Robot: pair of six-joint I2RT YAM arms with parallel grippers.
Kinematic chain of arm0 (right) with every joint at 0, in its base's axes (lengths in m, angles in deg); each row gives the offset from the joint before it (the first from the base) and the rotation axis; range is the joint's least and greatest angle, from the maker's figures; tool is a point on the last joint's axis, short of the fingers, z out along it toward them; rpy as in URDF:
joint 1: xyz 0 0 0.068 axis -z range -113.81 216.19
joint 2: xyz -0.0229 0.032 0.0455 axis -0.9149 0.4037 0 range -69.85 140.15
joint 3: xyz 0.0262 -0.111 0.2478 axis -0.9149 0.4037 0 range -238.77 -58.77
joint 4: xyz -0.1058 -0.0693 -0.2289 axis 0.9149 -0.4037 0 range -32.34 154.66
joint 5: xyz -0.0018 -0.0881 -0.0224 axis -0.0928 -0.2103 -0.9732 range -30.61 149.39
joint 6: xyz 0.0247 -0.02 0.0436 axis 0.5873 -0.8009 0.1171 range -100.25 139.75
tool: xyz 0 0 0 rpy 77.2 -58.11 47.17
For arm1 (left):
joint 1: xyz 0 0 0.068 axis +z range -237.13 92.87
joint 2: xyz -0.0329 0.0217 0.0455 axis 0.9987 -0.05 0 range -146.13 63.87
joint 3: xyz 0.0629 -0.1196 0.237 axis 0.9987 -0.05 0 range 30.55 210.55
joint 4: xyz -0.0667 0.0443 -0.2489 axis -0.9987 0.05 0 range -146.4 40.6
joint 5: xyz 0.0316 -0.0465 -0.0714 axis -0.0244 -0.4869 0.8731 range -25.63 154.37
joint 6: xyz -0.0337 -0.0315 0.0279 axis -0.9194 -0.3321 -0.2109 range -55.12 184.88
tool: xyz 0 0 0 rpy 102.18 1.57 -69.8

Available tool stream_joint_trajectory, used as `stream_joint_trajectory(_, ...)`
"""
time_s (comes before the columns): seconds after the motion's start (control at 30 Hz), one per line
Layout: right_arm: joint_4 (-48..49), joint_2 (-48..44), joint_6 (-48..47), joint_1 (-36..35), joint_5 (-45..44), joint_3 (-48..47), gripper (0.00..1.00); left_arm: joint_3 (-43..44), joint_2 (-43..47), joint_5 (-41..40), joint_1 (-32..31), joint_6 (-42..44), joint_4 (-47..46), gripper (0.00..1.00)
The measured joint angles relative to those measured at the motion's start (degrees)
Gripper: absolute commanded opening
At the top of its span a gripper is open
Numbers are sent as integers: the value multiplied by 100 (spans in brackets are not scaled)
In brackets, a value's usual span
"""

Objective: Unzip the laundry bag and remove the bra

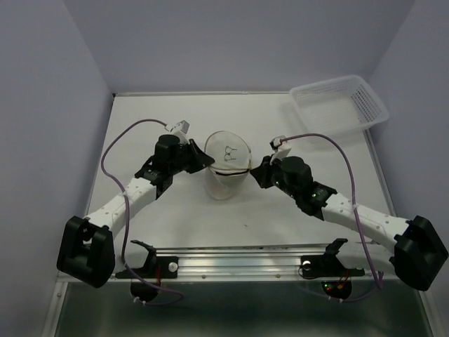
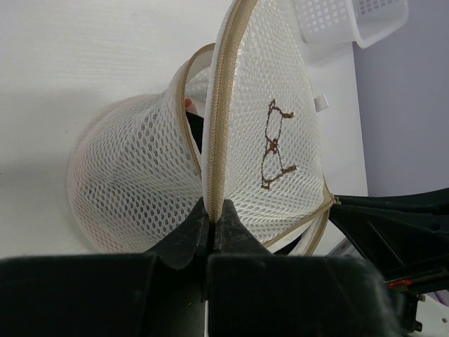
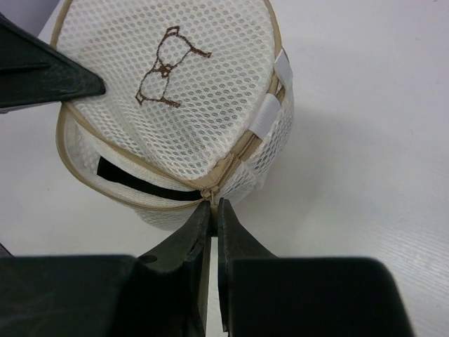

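The laundry bag [image 1: 227, 165] is a round white mesh pouch with a tan zipper rim, at the table's middle. Its lid, with a brown embroidered bra mark, stands partly unzipped and lifted. My left gripper [image 2: 211, 214] is shut on the lid's tan rim [image 2: 217, 133], on the bag's left [image 1: 203, 160]. My right gripper [image 3: 213, 205] is shut on the zipper pull [image 3: 208, 192], on the bag's right [image 1: 256, 170]. Through the gap something dark shows inside [image 3: 140, 186]; a small pink spot [image 2: 188, 104] shows too. I cannot tell the bra's shape.
A white plastic basket [image 1: 339, 104] stands at the back right corner of the white table [image 1: 140, 119]. Purple cables loop from both arms. The table's near edge has a metal rail [image 1: 238, 256].
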Motion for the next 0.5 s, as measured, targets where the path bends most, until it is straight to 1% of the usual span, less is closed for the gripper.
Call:
stream_joint_trajectory(0.07, -13, 11, -31, 13, 140, -2, 1, 35, -90, 68, 42, 44, 24, 28)
stream_joint_trajectory(0.1, -15, 37, -48, 13, 157, -4, 1, 76, -168, 85, 61, 37, 17, 39)
stream_joint_trajectory(0.13, -15, 61, -68, 13, 157, -4, 1, 107, -227, 76, 72, 31, 20, 46)
stream_joint_trajectory(0.2, -55, 186, -109, 7, 70, -13, 1, 223, -431, -68, 166, 37, 13, 65)
stream_joint_trajectory(0.23, -109, 254, -103, -22, 20, -13, 1, 269, -527, -160, 234, 20, 13, 82)
stream_joint_trajectory(0.3, -136, 387, -76, -79, -44, -13, 1, 341, -645, -363, 286, -72, -4, 98)
stream_joint_trajectory(0.37, -129, 546, -50, -229, -116, -15, 1, 348, -664, -494, 219, -181, -26, 98)
stream_joint_trajectory(0.5, -105, 898, 13, -590, -273, -120, 1, 282, -525, -901, -142, -450, -50, 98)
